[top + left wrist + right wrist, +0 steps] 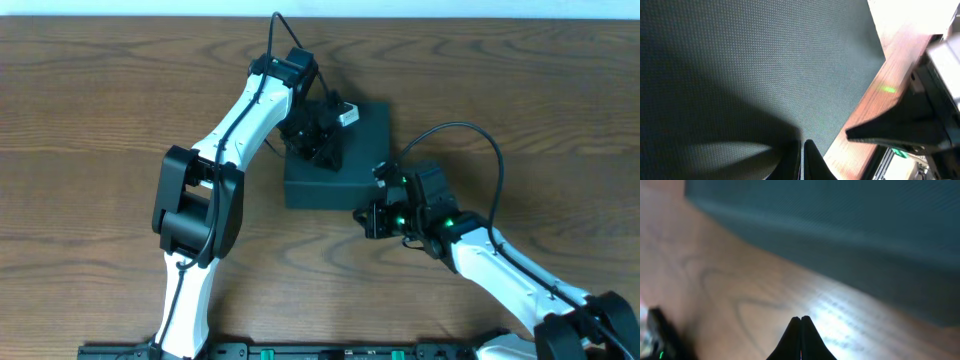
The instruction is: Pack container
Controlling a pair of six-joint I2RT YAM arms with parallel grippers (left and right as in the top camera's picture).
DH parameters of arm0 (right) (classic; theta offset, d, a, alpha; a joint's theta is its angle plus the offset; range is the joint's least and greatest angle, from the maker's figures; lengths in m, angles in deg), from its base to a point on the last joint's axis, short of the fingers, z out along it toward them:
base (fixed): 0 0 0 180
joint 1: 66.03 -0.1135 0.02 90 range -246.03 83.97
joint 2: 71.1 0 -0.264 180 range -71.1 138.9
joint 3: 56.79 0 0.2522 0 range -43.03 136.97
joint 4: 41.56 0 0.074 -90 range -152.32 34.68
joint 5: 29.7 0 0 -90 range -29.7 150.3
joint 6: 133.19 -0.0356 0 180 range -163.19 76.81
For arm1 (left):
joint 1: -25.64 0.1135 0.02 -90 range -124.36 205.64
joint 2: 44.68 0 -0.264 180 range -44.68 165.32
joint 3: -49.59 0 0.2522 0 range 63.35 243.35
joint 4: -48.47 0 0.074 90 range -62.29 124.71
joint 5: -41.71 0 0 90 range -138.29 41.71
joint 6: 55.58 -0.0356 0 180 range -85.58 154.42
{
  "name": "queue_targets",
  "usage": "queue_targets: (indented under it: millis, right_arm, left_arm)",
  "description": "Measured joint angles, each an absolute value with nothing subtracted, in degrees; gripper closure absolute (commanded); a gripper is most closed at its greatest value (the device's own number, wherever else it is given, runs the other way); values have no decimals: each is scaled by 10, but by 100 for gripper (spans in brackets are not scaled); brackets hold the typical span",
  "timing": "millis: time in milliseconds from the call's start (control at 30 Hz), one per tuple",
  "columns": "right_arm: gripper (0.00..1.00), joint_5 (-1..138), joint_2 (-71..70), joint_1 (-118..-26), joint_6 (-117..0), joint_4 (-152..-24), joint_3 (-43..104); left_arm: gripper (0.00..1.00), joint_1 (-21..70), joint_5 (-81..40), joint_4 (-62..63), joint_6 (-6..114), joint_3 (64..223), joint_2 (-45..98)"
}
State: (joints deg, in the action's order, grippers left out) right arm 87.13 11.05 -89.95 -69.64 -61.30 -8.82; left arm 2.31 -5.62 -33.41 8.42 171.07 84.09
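Overhead, finds the container (pixel 355 165) lying flat on the table (pixel 100 150), a little right of centre and toward the far half, dark matte top upward and lid seemingly down. Finds the left end effector (pixel 322 148) over the far-left part of that top, reached in from the near left.

In the left wrist view, shows the left end effector (pixel 802 150) with both fingers (pixel 814 164) pressed together and nothing between them. Tips at or just above the finely textured face of the container (pixel 740 60); cannot tell whether touching. Shows a strip of table (pixel 867 125) beyond the box's edge, with a green glint (pixel 888 89) on the wood and a dark, blurred shape at the right.

Overhead again, puts the right end effector (pixel 372 218) on the near side, just beside the near-right corner of the box, low over the table.

From the right wrist, shows the right end effector (pixel 801 322) likewise drawn together to a single point, empty, above bare wood of the table (pixel 740 295). Shows the side wall of the container (pixel 865 225) running across the top of the view, near the tips but apart from them; blurred throughout.
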Motion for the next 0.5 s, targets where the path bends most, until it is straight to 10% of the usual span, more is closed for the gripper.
queue_targets:
  millis: [500]
  right_arm:
    - [98, 831, 236, -914, -815, -422, -93]
  left_arm:
    - [94, 23, -51, -336, 84, 1708, 841]
